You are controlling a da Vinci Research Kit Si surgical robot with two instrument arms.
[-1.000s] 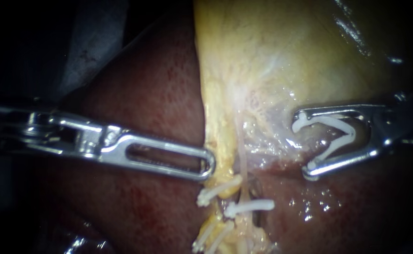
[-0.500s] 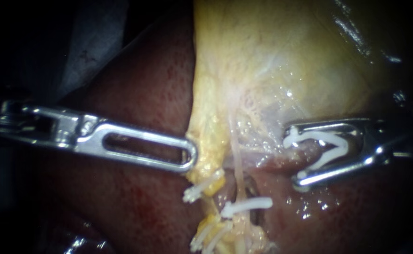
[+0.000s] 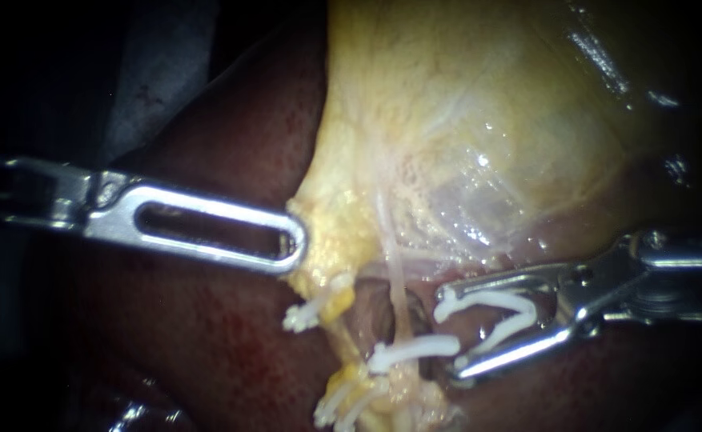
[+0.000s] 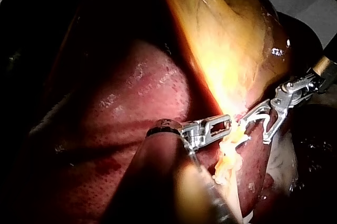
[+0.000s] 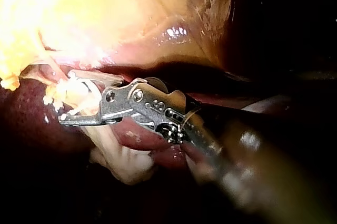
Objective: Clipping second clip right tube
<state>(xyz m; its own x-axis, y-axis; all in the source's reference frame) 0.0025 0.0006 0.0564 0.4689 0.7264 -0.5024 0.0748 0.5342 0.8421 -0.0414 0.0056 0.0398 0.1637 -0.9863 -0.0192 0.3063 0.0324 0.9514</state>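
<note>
Closest to the endoscope, low in its view, a bunch of short white plastic clips lay on a yellow fatty stump. Just beyond them the set clip, a closed white plastic bar, sat crosswise on the right tube. This tube was a thin pale strand running down from the gallbladder.

Beside that tube was the right instrument, a slender bright steel tool with two narrow jaws. The jaws stood wide apart, each pressed against one leg of the loaded clip, an open white V-shaped plastic piece gripped from both sides. The V's mouth faced the right tube, with its tips to the right of the strand, the upper one above the set clip and the lower one slightly below its right end. The tube was not yet inside the mouth. The left wrist view showed the same: the open V was near the yellow fringe but not around anything.

Across the tube was the left instrument, a polished steel tool with long slotted jaws. Its jaws lay closed on the yellow fatty lower edge of the gallbladder, and that edge was drawn to a point at their tip. One lone white clip stuck out from a stub just under that edge.

Farther back, the gallbladder rose as a broad, glistening yellow sac. The liver, dark red and wet, lay on both sides of it.
</note>
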